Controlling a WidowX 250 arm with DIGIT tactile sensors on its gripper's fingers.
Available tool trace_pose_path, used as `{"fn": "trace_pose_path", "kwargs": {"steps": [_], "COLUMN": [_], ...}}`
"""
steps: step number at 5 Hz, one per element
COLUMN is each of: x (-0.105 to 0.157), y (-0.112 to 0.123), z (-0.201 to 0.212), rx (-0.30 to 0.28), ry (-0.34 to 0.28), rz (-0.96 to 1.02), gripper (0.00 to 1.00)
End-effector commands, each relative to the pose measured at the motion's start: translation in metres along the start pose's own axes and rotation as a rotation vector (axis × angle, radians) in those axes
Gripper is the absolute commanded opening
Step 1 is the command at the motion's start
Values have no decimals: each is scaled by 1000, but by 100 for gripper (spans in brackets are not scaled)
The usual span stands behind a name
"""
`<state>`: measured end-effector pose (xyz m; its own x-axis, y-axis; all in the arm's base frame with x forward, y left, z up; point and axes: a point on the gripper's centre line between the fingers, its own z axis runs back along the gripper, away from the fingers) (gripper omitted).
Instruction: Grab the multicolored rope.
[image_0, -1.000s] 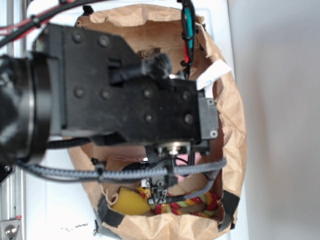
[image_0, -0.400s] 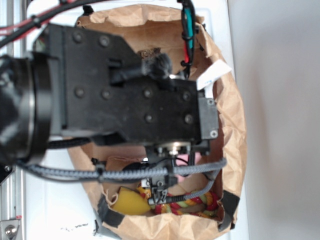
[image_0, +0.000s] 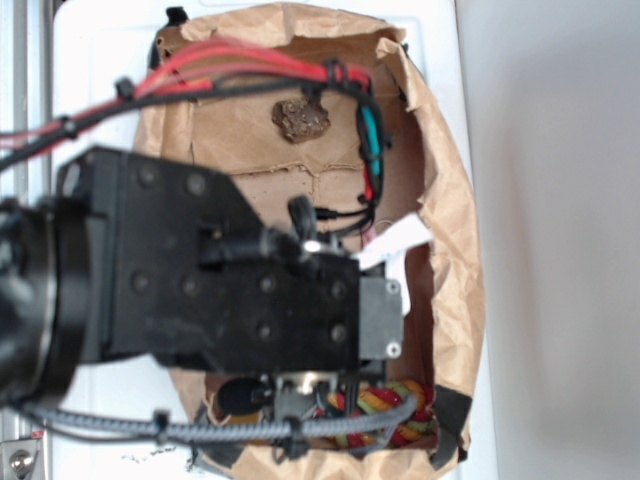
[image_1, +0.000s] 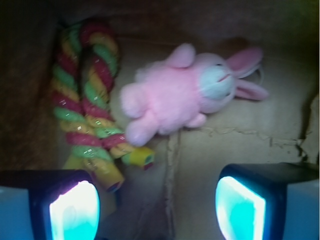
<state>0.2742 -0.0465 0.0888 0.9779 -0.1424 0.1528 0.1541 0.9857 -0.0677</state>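
The multicolored rope (image_1: 87, 107) lay on the floor of a brown paper bag (image_0: 455, 210), folded into a narrow loop whose long axis ran up the wrist view, hard against the bag's left wall as that camera showed it; its cut strand ends pointed down toward the end effector (image_1: 157, 205). The end effector was spread wide, nothing between its pads, and the left pad (image_1: 75, 212) sat just below the rope's lower ends while the right pad (image_1: 240, 207) stood over bare bag floor. So the rope lay ahead and to the left of the gap's centre, and a grasp looked to need a shift toward that wall before closing across the twisted body. A pink bunny (image_1: 190, 92) lay just beside the rope on its right, one paw touching or nearly touching the strands, and seemed the likeliest thing to be caught by mistake. In the exterior view the arm hid most of the bag's inside; the rope showed only near the bag's lower edge, under a grey braided cable (image_0: 240, 432), and a dark lump (image_0: 300, 118) sat well apart near the bag's upper edge.
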Motion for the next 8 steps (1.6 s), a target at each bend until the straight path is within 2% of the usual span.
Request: {"fn": "trace_pose_path", "kwargs": {"steps": [1,2,3,6,7,8], "x": [-1,-2,-3,-3,0,4], "y": [-15,-13,-12,-12,-33,-39], "z": [-3,-14,-17,-17,-16,-20], "rx": [-63,-55,-120,-120,-142,-132], "ry": [10,43,79,79,60,3], "rz": [-97,-107,-131,-131,-178,-179], "gripper": [100,100,100,100,100,100]}}
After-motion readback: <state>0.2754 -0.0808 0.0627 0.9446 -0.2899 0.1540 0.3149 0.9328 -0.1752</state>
